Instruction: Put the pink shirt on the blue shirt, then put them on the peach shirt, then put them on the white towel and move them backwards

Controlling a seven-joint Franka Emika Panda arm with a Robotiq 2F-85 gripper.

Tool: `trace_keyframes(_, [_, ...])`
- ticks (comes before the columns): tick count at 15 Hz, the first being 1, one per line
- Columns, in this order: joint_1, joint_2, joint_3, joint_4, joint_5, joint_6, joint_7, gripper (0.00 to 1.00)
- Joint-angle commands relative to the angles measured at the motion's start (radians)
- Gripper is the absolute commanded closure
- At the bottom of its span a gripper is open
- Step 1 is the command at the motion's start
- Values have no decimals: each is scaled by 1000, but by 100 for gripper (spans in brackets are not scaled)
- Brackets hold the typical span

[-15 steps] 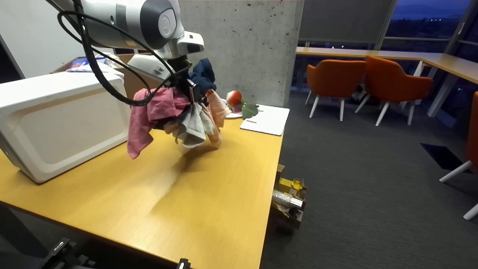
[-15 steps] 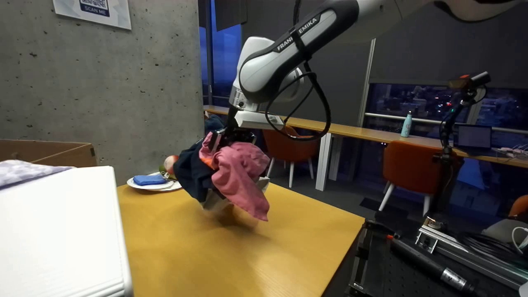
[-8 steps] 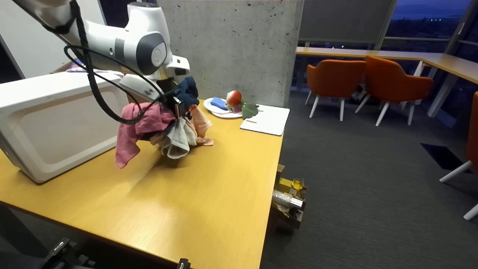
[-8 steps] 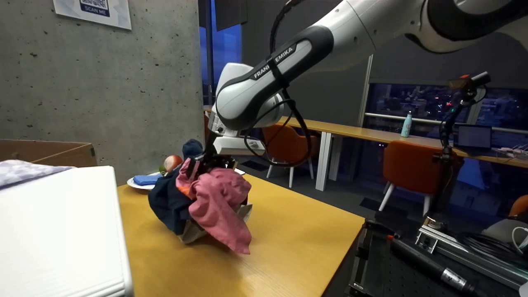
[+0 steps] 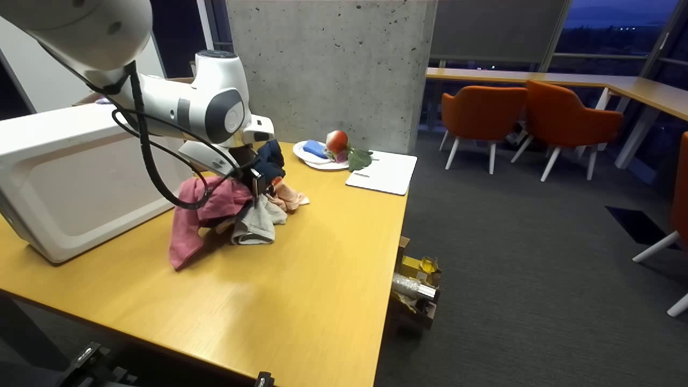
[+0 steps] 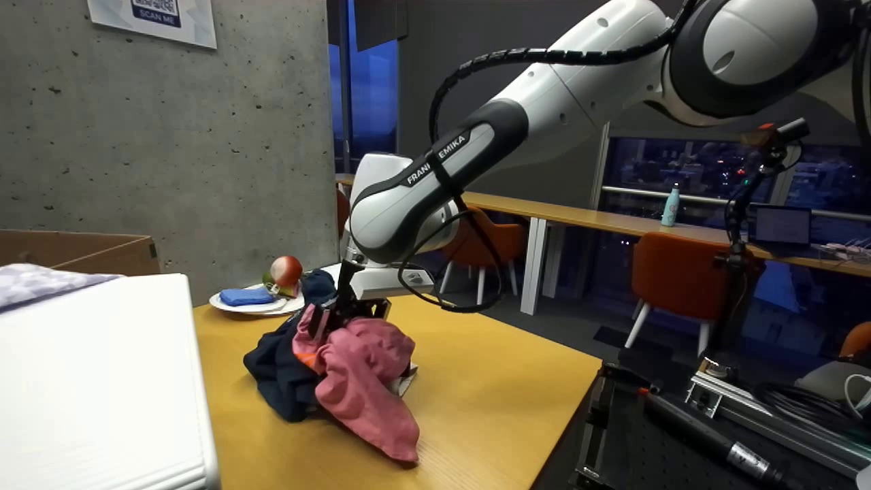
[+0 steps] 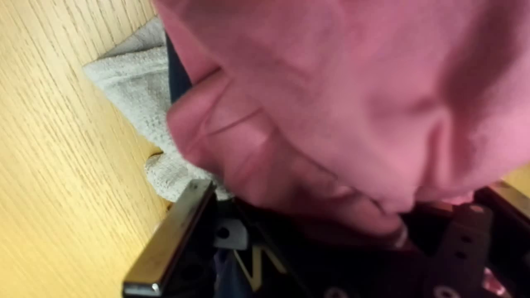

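My gripper is pressed down into the bundle of clothes and closed around thick cloth. Its fingers stand a little apart in the wrist view, with pink cloth between them. The pink shirt lies on top and hangs to one side; it fills much of the wrist view. The dark blue shirt is bunched beside and under it. The peach shirt and the greyish-white towel lie underneath, touching the table. The far finger and much of the towel are hidden by cloth.
A large white bin stands on the table close beside the clothes. Behind them are a white plate with a blue cloth and a red fruit-like item, and a white board. A cardboard box stands farther back.
The arm has moved down and towards the bin with the whole bundle. The clothes hung above the table before and now rest on it. The cloth keeps its place round the fingers.
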Motion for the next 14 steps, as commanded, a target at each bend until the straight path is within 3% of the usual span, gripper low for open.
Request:
trace_keyframes(1, [1,7,-5,58,27,-56,-22,42])
trace_keyframes(7, [5,-74,-13,36,26,-111,-2,2])
trace_keyframes(14, [24,-244,-41,-82,-6,-400,43,0])
